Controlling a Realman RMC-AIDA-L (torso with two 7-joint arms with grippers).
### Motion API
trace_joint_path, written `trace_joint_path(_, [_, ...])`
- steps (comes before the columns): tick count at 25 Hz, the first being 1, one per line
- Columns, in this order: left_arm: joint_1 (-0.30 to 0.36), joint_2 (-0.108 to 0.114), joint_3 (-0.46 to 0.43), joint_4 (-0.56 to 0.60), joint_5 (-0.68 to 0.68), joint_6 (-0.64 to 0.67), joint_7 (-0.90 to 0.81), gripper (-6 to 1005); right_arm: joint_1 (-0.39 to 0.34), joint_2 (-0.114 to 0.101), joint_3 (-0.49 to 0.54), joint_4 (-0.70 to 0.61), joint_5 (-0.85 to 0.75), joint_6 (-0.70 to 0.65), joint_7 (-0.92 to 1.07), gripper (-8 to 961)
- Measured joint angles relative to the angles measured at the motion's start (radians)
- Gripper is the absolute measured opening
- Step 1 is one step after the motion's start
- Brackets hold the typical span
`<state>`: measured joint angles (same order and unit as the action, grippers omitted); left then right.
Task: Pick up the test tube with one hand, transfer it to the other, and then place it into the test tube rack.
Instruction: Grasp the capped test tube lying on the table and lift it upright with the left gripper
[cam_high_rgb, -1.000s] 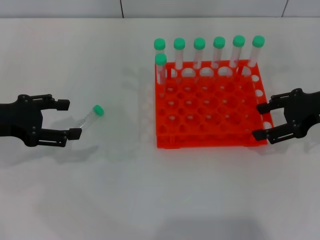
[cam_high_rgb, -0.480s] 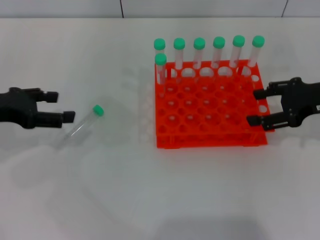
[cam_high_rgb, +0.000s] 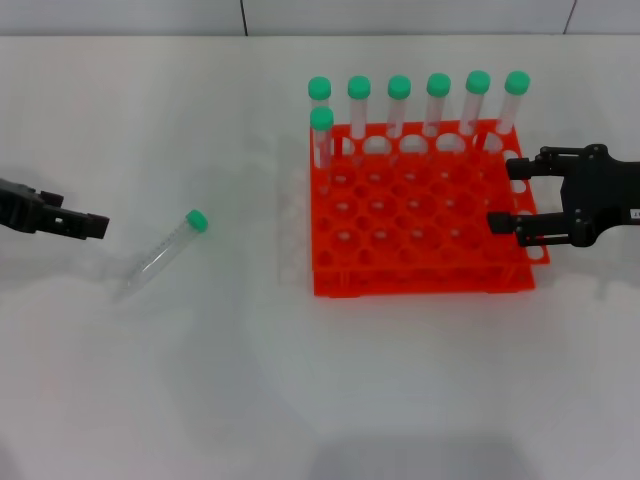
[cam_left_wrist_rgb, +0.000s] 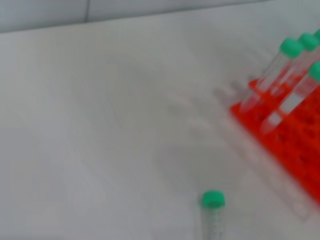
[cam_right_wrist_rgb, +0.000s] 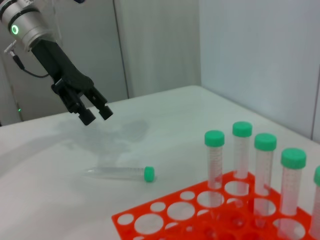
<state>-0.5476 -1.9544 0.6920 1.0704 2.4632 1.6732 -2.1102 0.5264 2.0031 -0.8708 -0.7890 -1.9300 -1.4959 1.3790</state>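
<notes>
The test tube (cam_high_rgb: 160, 253), clear with a green cap, lies on the white table left of the orange-red rack (cam_high_rgb: 420, 282). It also shows in the left wrist view (cam_left_wrist_rgb: 212, 212) and in the right wrist view (cam_right_wrist_rgb: 122, 173). My left gripper (cam_high_rgb: 88, 224), unlabelled and on the arm with the green light, is at the far left, apart from the tube and raised above the table. In the right wrist view (cam_right_wrist_rgb: 96, 115) its fingers stand a little apart and empty. My right gripper (cam_high_rgb: 510, 195), with the white label, is open and empty over the rack's right edge.
Several green-capped tubes (cam_high_rgb: 398, 105) stand upright along the rack's back row, with one more (cam_high_rgb: 321, 140) in the second row at the left. The rack also shows in the wrist views (cam_right_wrist_rgb: 165, 220) (cam_left_wrist_rgb: 295, 145). A wall seam runs behind the table.
My left gripper has drawn back to the left, away from the lying tube, and turned. My right gripper has moved left over the rack's right edge. The tube has not moved.
</notes>
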Motion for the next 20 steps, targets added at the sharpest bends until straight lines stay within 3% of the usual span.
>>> trace_joint_path(6, [-0.045, 0.002, 0.042, -0.026, 0.114, -0.014, -0.037, 875, 0.002, 0.009, -0.007, 0.013, 0.013, 0.009, -0.024, 755])
trace_joint_path(10, [-0.089, -0.004, 0.137, -0.122, 0.153, -0.065, -0.037, 874, 0.004, 0.010, -0.010, 0.014, 0.020, 0.010, -0.025, 753])
trace_joint_path(20, [-0.165, -0.038, 0.219, -0.194, 0.227, -0.138, -0.085, 870, 0.005, 0.011, -0.010, 0.015, 0.025, 0.011, -0.025, 748])
